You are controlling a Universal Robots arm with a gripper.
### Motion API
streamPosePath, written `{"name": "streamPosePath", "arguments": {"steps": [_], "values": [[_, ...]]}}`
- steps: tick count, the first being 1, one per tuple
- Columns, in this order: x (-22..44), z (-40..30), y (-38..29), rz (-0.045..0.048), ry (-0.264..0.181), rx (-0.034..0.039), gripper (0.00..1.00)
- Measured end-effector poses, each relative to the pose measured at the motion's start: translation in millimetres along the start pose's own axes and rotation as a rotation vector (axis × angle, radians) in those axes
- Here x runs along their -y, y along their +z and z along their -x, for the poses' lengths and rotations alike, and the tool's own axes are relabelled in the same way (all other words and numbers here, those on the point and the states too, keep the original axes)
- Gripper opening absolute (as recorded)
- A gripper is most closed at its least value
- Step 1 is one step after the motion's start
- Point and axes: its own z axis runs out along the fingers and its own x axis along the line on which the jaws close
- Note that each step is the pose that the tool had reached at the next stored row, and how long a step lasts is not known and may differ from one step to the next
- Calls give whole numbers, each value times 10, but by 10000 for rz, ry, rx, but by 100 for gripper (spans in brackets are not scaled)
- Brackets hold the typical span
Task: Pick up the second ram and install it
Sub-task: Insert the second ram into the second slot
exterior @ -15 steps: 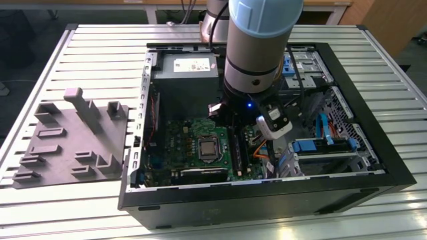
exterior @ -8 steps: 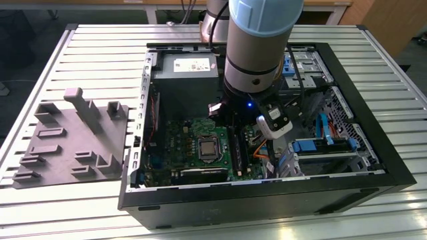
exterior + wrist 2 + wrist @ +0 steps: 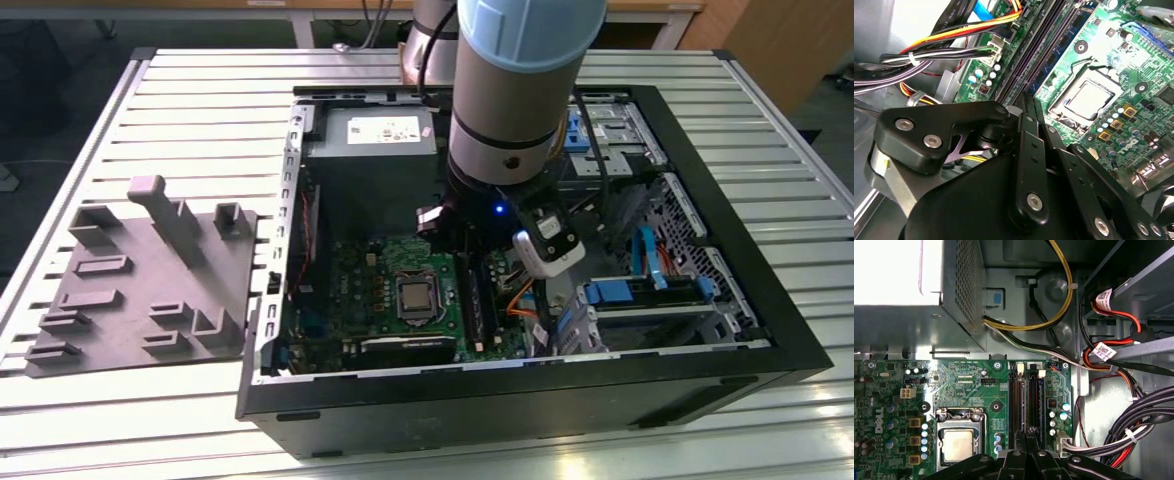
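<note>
My gripper [image 3: 465,258] is down inside the open computer case [image 3: 534,385], over the long black memory slots [image 3: 473,295] of the green motherboard [image 3: 360,290]. In both wrist views the two black fingers lie pressed together, shut. Their tips [image 3: 1027,432] sit right above the slots [image 3: 1025,395], beside the processor socket [image 3: 959,442]. In the second wrist view the fingertips [image 3: 1026,102] point down the line of the dark slots [image 3: 1026,65]. I cannot tell the second ram apart from the slots; nothing shows between the fingers.
The grey power-supply box [image 3: 367,150] sits behind the motherboard, with yellow and black cable bundles [image 3: 1054,315] running close to the slots. Drive bays with blue clips [image 3: 627,290] fill the case at the exterior view's right. A grey moulded holder [image 3: 147,290] lies on the slatted table at the left.
</note>
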Motion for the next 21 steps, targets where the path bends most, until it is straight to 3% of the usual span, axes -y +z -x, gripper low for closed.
{"name": "streamPosePath", "arguments": {"steps": [21], "values": [[1, 1, 12, -14, -46, -3, 11]]}}
